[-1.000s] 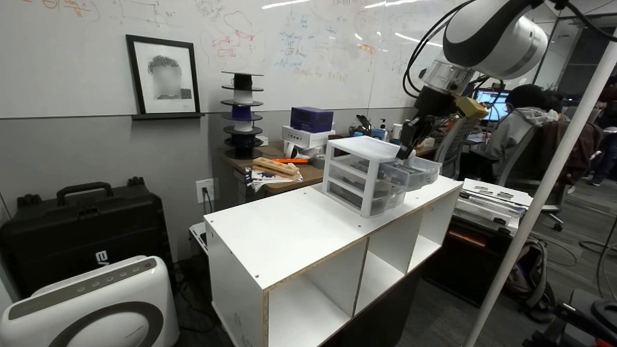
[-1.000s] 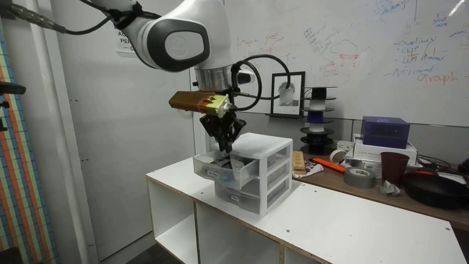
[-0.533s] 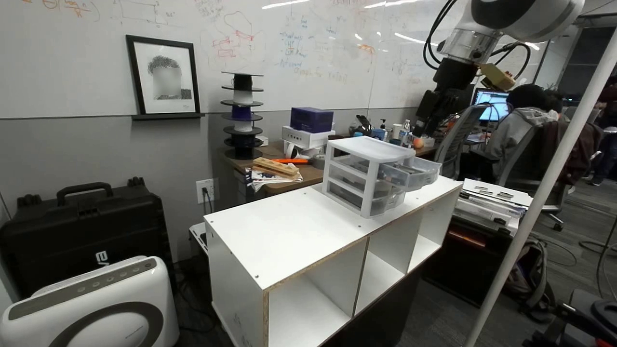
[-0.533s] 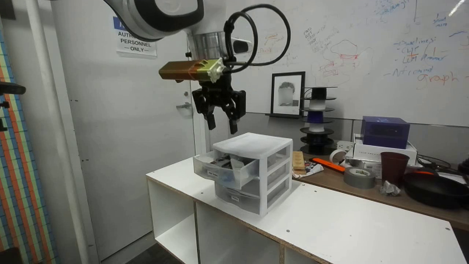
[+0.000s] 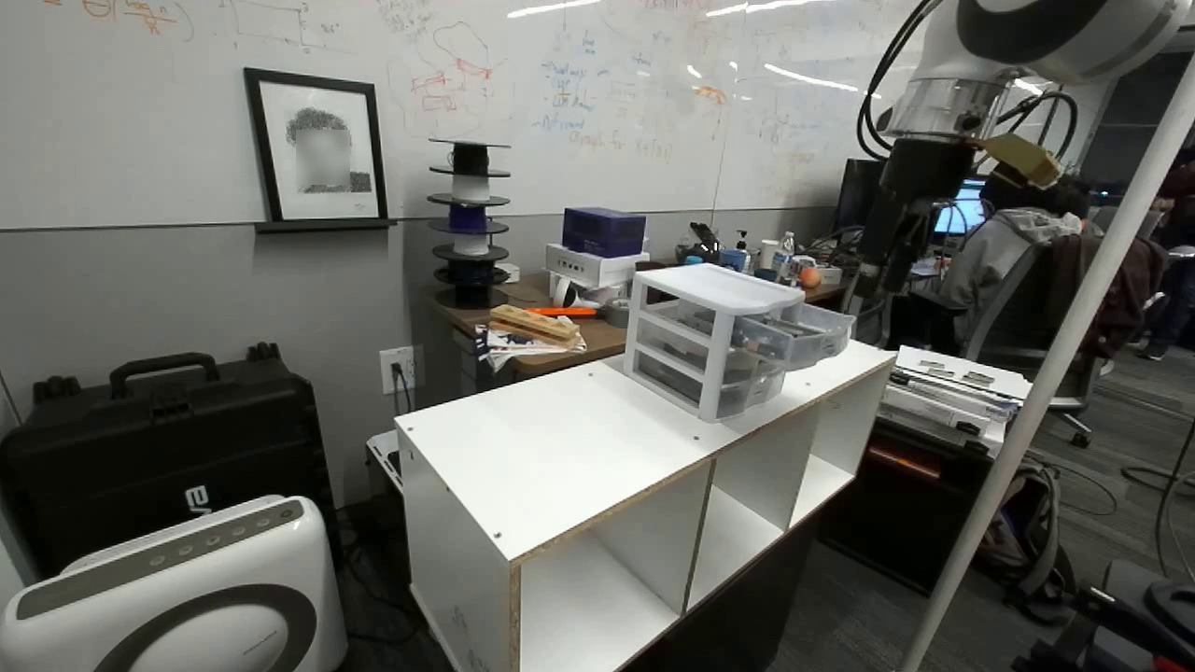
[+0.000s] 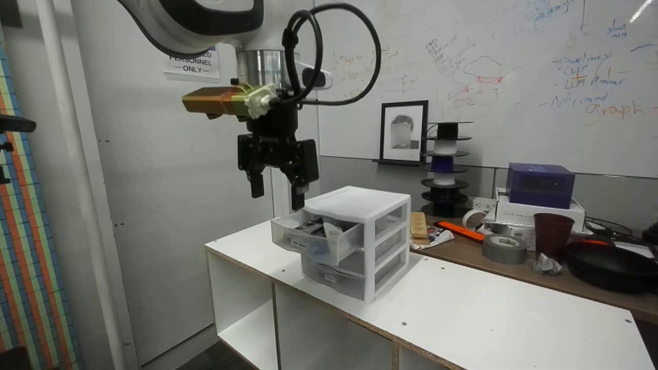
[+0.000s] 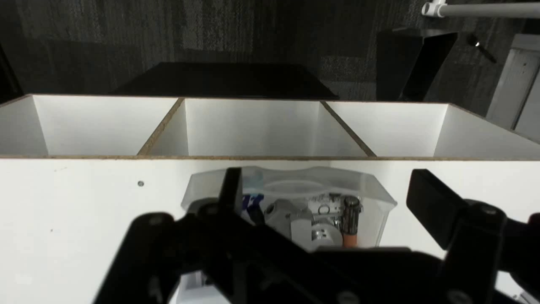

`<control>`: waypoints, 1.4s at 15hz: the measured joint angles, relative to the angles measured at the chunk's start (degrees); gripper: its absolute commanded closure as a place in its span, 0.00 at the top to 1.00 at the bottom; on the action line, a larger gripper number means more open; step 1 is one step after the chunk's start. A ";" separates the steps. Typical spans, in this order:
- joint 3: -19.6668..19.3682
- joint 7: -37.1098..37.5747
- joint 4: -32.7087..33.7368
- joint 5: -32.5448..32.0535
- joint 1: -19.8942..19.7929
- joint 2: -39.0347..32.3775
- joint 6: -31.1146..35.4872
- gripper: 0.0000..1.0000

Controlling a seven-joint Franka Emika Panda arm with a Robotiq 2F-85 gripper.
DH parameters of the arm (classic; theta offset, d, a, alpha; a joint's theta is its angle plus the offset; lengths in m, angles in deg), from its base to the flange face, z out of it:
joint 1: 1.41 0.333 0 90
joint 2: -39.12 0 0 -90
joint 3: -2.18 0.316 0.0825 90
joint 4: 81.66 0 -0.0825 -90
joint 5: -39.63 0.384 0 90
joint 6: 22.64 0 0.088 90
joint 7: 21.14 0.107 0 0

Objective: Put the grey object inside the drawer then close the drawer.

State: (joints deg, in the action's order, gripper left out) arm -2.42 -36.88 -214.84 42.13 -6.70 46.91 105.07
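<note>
Your gripper stood wide, two black fingers apart; one bow-fronted, cloudy plastic drawer, grey pieces inside, jutted toward the front edge of the white desk.

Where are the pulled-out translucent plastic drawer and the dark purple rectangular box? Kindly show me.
Pulled-out translucent plastic drawer [image 7: 301, 186]: in the wrist view, on the front wall.
Dark purple rectangular box [image 6: 542, 190]: in an exterior view, on a side face.
</note>
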 measured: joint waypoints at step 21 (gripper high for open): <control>0.33 0.40 -7.06 1.25 0.62 -7.92 24.43 0.15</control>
State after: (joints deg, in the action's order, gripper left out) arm -2.09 -36.48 -221.90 43.39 -6.08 38.99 129.50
